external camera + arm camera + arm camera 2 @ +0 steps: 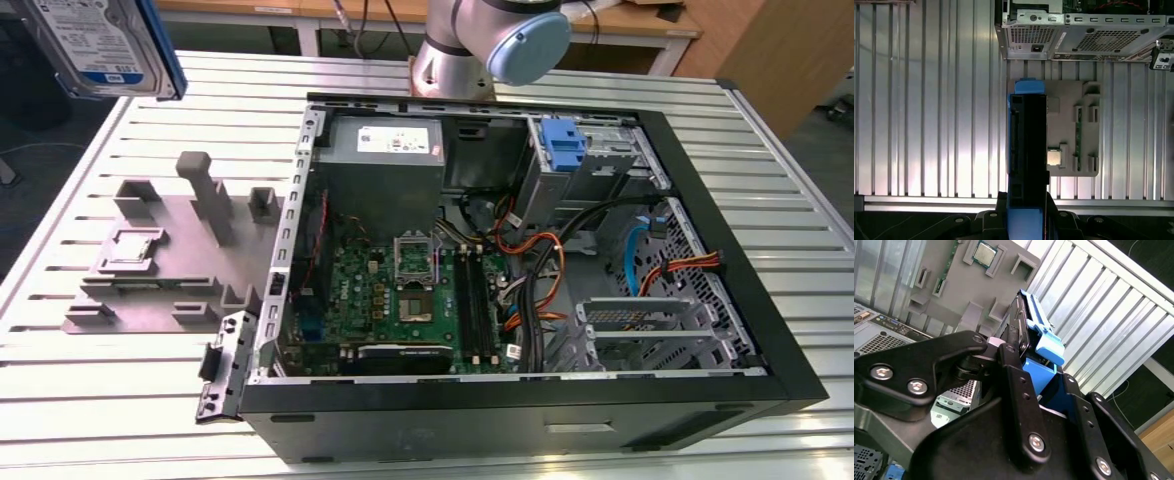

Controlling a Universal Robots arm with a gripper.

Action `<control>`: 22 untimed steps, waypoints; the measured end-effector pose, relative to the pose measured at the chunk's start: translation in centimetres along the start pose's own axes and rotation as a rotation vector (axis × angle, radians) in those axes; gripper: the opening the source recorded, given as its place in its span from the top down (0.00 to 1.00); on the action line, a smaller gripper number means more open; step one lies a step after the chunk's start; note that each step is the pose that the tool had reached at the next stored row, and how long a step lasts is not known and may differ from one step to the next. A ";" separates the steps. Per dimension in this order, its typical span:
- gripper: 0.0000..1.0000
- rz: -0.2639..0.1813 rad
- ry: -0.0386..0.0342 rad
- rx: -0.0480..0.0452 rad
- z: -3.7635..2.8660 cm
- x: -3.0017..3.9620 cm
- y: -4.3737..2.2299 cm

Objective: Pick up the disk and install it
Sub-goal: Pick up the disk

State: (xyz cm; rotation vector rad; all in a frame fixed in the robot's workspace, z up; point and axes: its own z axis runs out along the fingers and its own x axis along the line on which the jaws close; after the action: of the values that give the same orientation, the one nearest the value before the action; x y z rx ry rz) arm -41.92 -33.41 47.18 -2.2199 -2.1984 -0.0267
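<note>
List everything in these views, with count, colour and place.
disk: one, silver with blue rails, held in the air above the fixture tray
computer case: one, black, open, on the table
motherboard: one, green, inside the case
power supply box: one, grey with white sticker, inside the case
latch piece: one, blue, upright inside the case
fixture tray: one, grey, beside the case at the exterior view's left
table: one, silver, slatted
arm: one, silver-grey, behind the case
hand: one, black, shut on the disk
</note>
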 end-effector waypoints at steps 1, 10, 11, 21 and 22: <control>0.63 0.000 0.0000 0.0000 -0.09 0.00 0.00; 0.63 0.000 -0.0002 0.0001 -0.91 0.02 0.00; 0.63 0.000 -0.0002 0.0001 -0.98 0.02 0.00; 0.63 0.000 -0.0020 0.0000 -1.59 0.05 0.00; 0.63 0.000 -0.0020 -0.0001 -1.59 0.05 0.00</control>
State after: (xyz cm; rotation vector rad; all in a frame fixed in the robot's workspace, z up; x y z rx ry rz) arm -41.92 -33.40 48.77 -2.2209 -2.1994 -0.0246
